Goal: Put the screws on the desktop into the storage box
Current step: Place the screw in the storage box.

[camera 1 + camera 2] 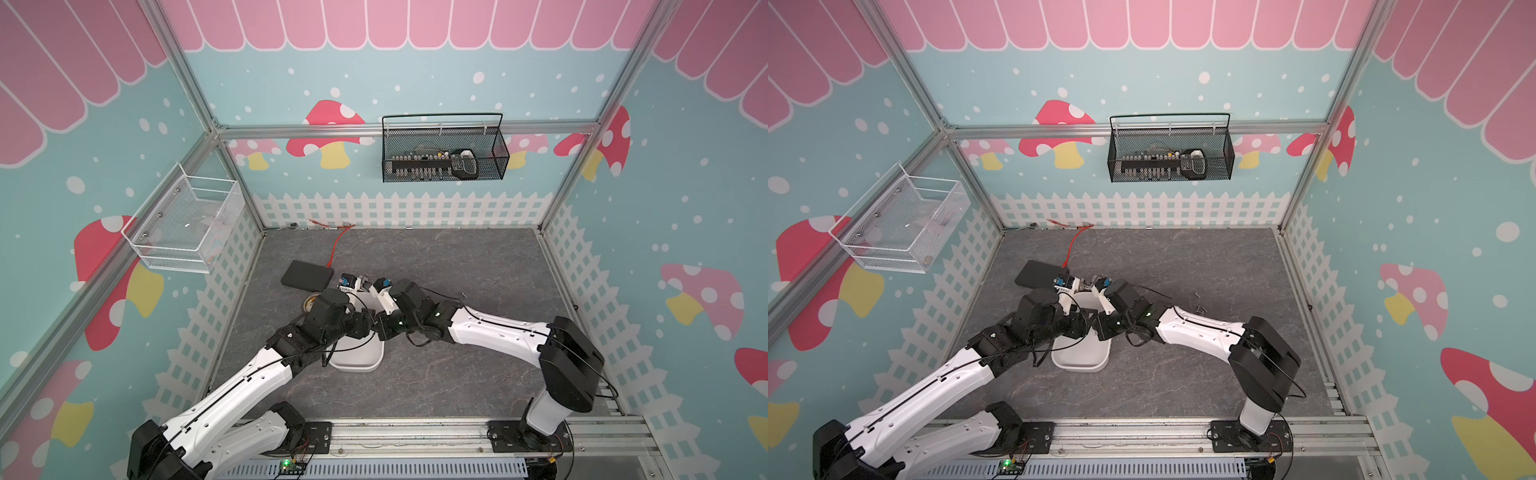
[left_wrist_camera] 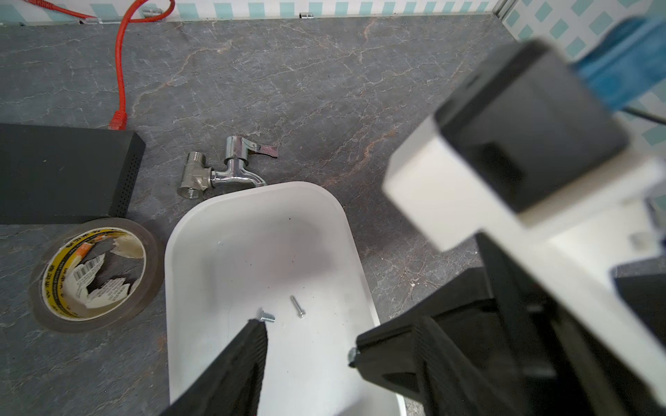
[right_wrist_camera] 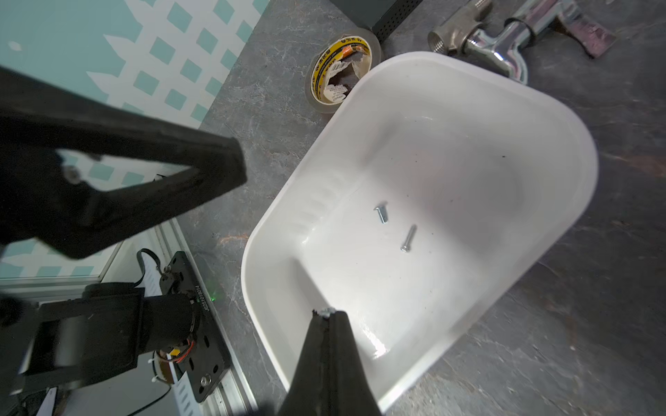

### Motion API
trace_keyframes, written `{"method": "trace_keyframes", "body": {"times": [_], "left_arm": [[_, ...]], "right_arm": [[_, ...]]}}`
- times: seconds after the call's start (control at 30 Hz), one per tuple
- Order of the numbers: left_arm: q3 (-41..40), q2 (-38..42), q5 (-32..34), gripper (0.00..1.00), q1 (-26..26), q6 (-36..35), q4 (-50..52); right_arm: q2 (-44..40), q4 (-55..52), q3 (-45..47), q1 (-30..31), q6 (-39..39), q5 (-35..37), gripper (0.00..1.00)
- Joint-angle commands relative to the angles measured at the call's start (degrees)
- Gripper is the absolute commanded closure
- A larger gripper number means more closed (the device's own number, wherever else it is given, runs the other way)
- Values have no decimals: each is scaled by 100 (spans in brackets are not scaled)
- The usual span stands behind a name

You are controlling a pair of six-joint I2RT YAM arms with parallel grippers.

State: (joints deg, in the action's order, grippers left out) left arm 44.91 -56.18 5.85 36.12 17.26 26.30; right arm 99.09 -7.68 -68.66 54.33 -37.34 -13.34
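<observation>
Right gripper (image 3: 326, 316) is pinched fully shut, and there's a tiny silvery glint nipped right at the very tips. That looks like a held screw (image 3: 326, 311), though it's too small to call for certain. It hangs over the storage box (image 3: 591, 162), inside the rim at the end nearer the robot's base, so the way to the target is straight down: let go and it lands on the white floor. Already down there are a stubby screw (image 3: 381, 214) and a slimmer screw (image 3: 408, 238), lying just beside each other around mid-tray. Left gripper (image 2: 310, 342) hovers over the same end of the box with its jaws spread wide and nothing between them. Outward now: the tray's long axis runs away from the base toward the back wall, where a chrome tap (image 2: 223, 173) sits just off its far rim, with a tape roll (image 2: 93, 273) and a black box (image 2: 65, 173) off to the robot's left. And the work remaining: loose screws (image 1: 1202, 309) lie on the desktop (image 2: 324, 90) out on the robot's right, just beyond the right arm (image 1: 1200, 328). I'd say that arm is plainly the nearer one for the next pick.
</observation>
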Motion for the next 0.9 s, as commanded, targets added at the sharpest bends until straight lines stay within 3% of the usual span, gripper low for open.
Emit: {"method": "trace_keyframes", "body": {"times": [0.0,0.07,0.2,0.3,0.5,0.63,0.77,0.87], "left_arm": [[-26,55,119,32,27,-12,51],[-30,56,133,32,33,-12,46],[-26,-5,137,32,34,-12,50],[-26,-26,169,33,28,-3,59],[9,13,174,33,66,6,65],[87,-195,-363,35,111,-88,33],[238,-485,-473,38,410,-61,41],[393,-675,-424,39,733,92,62]], "right_arm": [[218,-155,-182,-11,177,301,100],[329,-113,-231,-10,284,182,99],[339,-163,-345,-10,627,157,52],[23,-215,-235,-63,912,510,41],[-1438,105,1056,-679,1168,1041,43],[-2764,428,2357,-1537,1022,1333,45],[-3875,525,3389,-2055,897,2306,48],[-4315,673,3948,-2241,783,2478,49]]}}
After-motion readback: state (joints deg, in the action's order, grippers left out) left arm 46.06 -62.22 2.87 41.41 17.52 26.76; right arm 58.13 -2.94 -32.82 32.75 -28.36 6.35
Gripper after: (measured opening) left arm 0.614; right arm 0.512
